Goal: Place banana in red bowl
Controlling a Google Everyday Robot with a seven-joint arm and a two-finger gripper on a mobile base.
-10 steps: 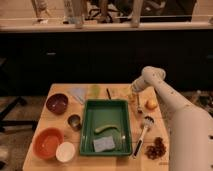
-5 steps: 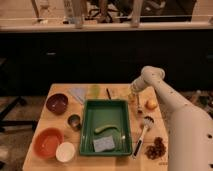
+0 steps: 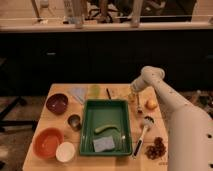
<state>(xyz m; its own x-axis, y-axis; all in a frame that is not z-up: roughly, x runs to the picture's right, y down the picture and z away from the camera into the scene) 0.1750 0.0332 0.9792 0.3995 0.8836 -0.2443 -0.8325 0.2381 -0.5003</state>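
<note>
The reach for the pick is judged to be the step in hand. The gripper (image 3: 134,96) is held low over the far right part of the desk (image 3: 57,122), at the end of the white arm that bends in from the right. Its fingers are spread wide, with nothing seen between them.

The banana (image 3: 139,107) is taken to be the small, pale-yellow, slightly curved piece lying on the desk just in front of the gripper. It lies between the green tray (image 3: 106,102) and the round orange fruit (image 3: 151,104) (the greenish curved piece (image 3: 105,128) inside the tray is another thing). Whether it is touched yet cannot be told.

No part of the task is done. The red bowl (image 3: 48,142), orange-red and at the near left corner, is seen empty, well apart from the banana across the tray.

For the next move a short descent is called for, with the fingers set astride the piece across its narrow width and closed. A lift high enough to clear the tray wall would then be needed.
</note>
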